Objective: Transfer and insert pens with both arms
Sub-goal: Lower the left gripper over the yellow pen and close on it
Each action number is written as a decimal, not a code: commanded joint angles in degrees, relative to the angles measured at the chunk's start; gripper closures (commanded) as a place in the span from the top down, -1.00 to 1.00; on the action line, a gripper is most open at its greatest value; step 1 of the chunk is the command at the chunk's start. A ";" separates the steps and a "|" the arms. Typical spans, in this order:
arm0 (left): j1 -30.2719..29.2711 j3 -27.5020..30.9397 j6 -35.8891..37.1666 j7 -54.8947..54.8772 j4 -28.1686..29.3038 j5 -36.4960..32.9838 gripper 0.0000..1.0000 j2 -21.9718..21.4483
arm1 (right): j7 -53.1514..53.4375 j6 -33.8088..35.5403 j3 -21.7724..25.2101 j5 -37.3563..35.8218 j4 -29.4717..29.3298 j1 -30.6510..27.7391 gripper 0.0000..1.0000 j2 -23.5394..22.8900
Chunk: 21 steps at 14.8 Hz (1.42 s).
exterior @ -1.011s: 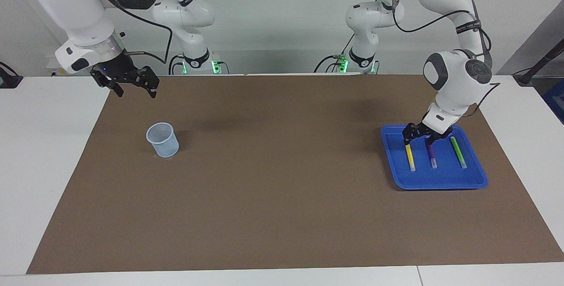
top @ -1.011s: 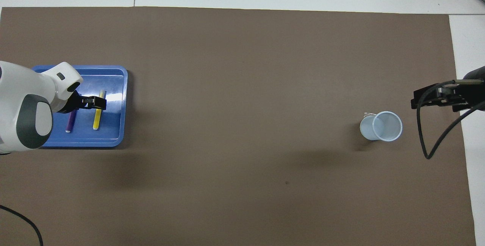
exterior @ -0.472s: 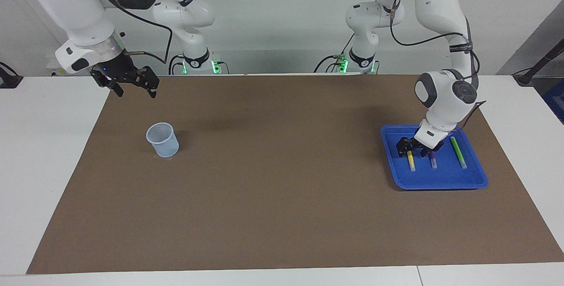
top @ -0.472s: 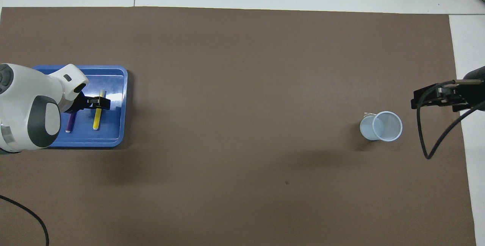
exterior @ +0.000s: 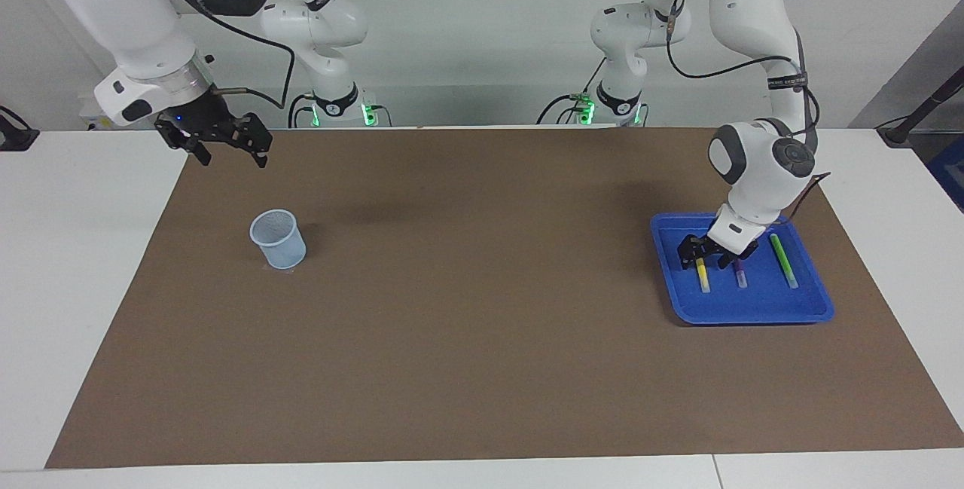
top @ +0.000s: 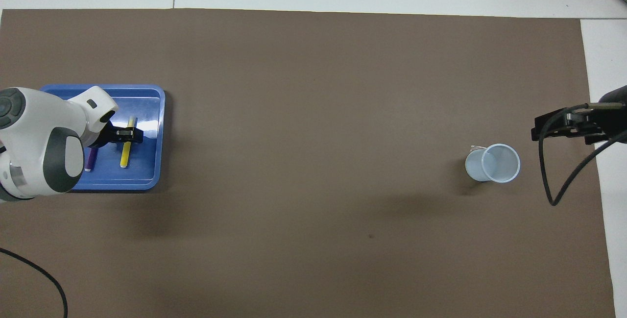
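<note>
Three pens lie side by side in a blue tray (exterior: 753, 313) at the left arm's end of the table: a yellow pen (exterior: 703, 276), a purple pen (exterior: 741, 276) and a green pen (exterior: 783, 261). My left gripper (exterior: 702, 256) is down in the tray, straddling the yellow pen's middle. From overhead the left gripper (top: 128, 134) crosses the yellow pen (top: 126, 154), the purple pen (top: 90, 161) peeks out beside it, and the arm hides the green one. My right gripper (exterior: 232, 156) waits open in the air over the mat's edge at the right arm's end.
A pale blue mesh cup (exterior: 279, 239) stands upright on the brown mat toward the right arm's end, also seen from overhead as the cup (top: 494, 162). A black cable loops down from the right gripper (top: 558, 129) beside it.
The left arm has dropped lower into the tray, bringing its gripper down onto the yellow pen. The right arm and the cup have not moved.
</note>
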<state>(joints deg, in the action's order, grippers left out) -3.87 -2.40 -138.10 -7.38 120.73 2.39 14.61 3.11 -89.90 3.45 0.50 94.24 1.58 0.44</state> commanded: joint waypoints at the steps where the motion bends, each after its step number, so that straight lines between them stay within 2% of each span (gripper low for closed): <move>1: 0.70 0.29 -2.87 -0.44 2.05 0.78 -0.23 -0.46 | -0.65 0.60 -0.20 -0.24 -0.20 -0.35 1.00 0.35; 2: 0.70 0.29 -2.87 -0.35 2.05 0.86 -0.38 -0.46 | -0.65 0.60 -0.20 -0.24 -0.11 -0.26 1.00 0.35; 5: 0.62 0.29 -2.78 -0.26 2.14 0.86 -0.99 -0.46 | -0.65 0.60 -0.20 -0.24 -0.20 -0.26 1.00 0.35; 13: 0.44 0.29 -0.16 0.26 1.00 0.86 -1.00 -0.46 | -0.65 0.60 -0.20 -0.24 -0.20 -0.26 1.00 0.35; 21: 0.62 -0.06 18.38 7.90 -9.28 1.39 -1.00 -2.30 | -0.65 0.60 -0.20 -0.24 -0.20 -0.26 1.00 0.35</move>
<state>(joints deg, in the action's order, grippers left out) -3.66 -2.42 -124.60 -2.19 113.84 3.03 13.57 3.11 -89.90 3.45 0.50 94.24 1.58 0.44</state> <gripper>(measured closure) 0.828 0.000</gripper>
